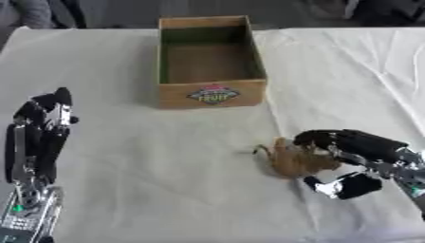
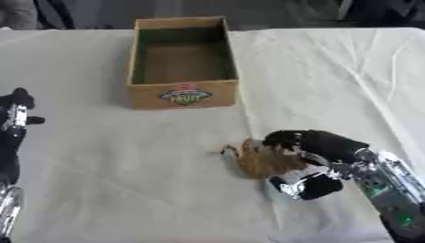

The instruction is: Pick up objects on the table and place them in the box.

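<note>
The brown object [image 1: 295, 161] at lower right is too blurred to identify, its right side hidden behind the right hand's [image 1: 353, 159] fingers [image 1: 332, 138]. The box [image 1: 212, 95] label [image 1: 213, 94] reads 'FRUIT'. The left hand [image 2: 13, 128] is cut by the left edge.

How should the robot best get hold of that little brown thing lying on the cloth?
Probably by its bulky middle, coming from the right. The brown thing lies low on the cloth, with a thin end pointing left that looks too slight to pinch. The right hand is already there, fingers above and thumb below its right side.
</note>
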`<action>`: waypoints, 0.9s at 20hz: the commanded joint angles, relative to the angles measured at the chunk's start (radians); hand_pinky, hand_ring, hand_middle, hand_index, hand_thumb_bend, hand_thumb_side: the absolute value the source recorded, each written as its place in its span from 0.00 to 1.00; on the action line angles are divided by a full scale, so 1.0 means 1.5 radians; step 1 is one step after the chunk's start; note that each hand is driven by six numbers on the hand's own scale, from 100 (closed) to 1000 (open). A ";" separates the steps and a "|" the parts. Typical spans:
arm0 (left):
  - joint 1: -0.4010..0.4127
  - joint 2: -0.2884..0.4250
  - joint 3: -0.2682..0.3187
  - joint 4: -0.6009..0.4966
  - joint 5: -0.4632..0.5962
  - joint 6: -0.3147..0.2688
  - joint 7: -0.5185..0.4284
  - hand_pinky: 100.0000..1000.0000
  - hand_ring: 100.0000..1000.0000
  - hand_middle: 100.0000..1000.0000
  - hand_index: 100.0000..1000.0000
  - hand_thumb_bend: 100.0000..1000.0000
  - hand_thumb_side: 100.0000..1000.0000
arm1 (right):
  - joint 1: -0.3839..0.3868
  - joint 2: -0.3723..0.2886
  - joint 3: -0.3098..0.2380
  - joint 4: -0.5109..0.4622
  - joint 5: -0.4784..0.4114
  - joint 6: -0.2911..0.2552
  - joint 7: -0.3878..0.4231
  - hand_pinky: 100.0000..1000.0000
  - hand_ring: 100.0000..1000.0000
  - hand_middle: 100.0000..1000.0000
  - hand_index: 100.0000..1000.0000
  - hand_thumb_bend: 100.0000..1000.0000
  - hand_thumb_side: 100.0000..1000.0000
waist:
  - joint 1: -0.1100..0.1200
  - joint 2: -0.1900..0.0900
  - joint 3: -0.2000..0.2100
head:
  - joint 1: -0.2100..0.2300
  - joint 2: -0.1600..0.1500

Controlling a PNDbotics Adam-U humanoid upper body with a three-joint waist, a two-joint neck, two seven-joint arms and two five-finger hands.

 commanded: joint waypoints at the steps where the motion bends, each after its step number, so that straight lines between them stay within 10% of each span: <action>1: -0.005 0.011 -0.002 -0.007 -0.002 -0.002 -0.002 0.49 0.74 0.44 0.56 0.27 0.44 | -0.004 -0.009 -0.005 0.005 0.013 -0.001 -0.004 0.64 0.83 0.89 0.97 0.10 0.50 | 0.001 -0.009 0.000 | -0.001 -0.001; 18: -0.004 0.011 -0.002 -0.007 -0.002 -0.002 -0.001 0.49 0.74 0.44 0.56 0.27 0.44 | 0.003 -0.012 -0.016 -0.009 0.077 -0.005 0.005 0.59 0.74 0.81 0.92 0.14 0.32 | 0.002 -0.008 -0.003 | 0.000 -0.001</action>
